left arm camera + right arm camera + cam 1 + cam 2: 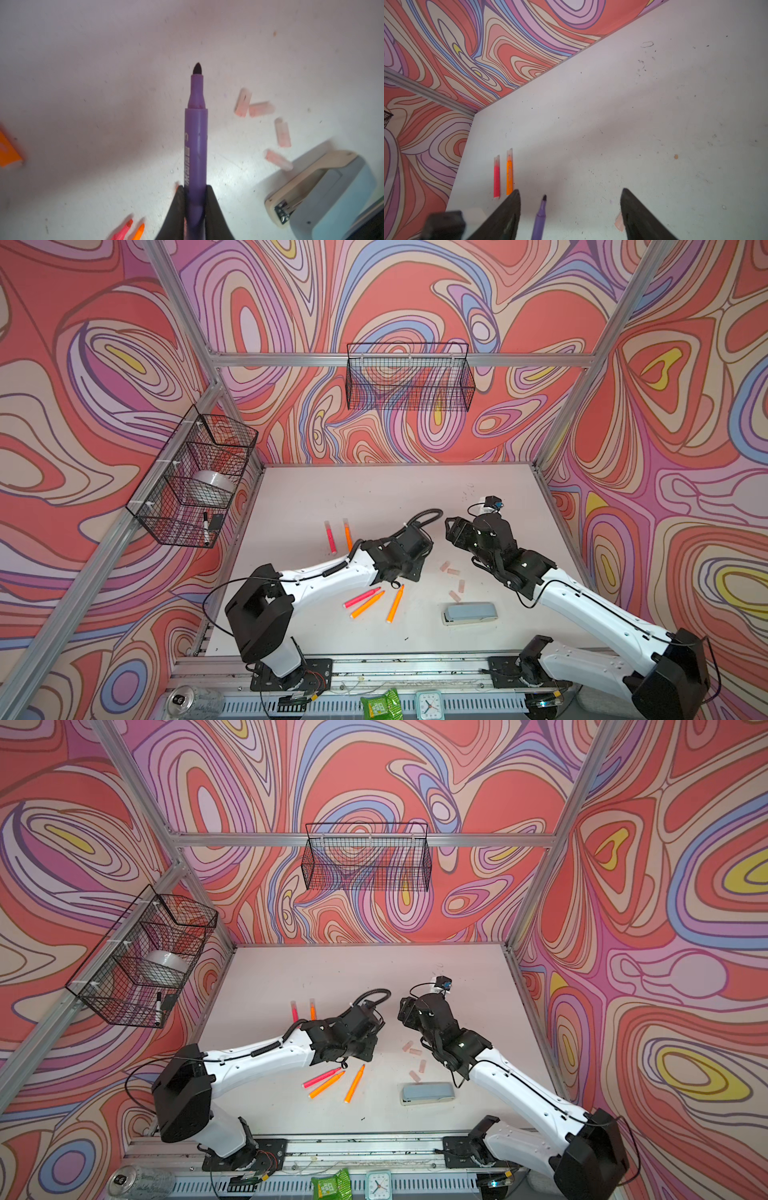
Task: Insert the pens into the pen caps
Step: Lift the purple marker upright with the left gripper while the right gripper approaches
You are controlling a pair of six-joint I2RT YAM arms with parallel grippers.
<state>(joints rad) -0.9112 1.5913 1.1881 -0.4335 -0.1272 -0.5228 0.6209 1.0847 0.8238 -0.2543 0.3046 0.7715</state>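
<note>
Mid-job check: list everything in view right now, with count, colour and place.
purple pen: 1, purple, uncapped, gripped by its barrel
capped pens: 2, pink and orange, side by side, far left of the table
uncapped pens: 3, one pink, two orange, table front centre
loose caps: 4, pale pink, clustered behind the stapler
stapler: 1, grey-blue, table front right
wire baskets: 2, black, back wall and left wall
white roll: 1, left basket
black-capped marker: 1, white, left basket
can, green packet, clock: 1 each, below the table's front edge
left fingers: black, shut on the purple pen
right fingers: black, open, empty
</note>
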